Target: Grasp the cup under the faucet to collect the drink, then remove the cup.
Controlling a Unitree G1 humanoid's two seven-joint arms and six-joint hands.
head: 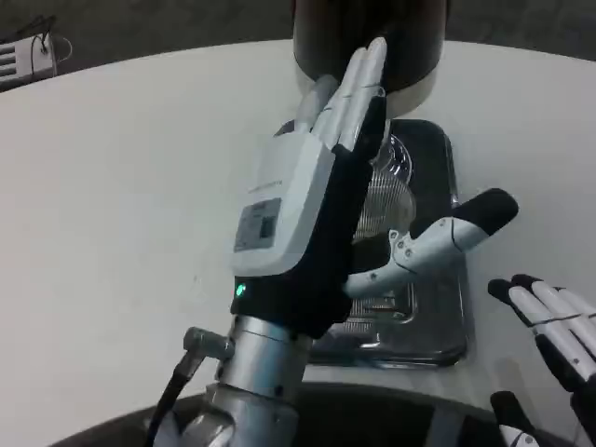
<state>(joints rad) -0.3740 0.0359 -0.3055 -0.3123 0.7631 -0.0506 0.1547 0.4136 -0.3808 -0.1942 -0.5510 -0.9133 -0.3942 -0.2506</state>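
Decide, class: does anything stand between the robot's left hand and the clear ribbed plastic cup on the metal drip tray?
Nothing visible does. The left hand is at the clear ribbed plastic cup on the metal drip tray, fingers along its left side and thumb out in front. The hand hides any contact. The right hand waits beside the tray.

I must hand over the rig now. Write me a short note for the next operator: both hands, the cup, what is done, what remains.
Left hand: raised over the drip tray, fingers straight and pointing at the dispenser, thumb spread; it holds nothing.
Right hand: low at the right edge, fingers apart, holding nothing.
Cup: clear plastic, on the tray below the dispenser, partly hidden behind the left hand. Whether the hand touches it cannot be told.
Done: left hand brought to the cup.
Left: grasp the cup, collect the drink, remove the cup.
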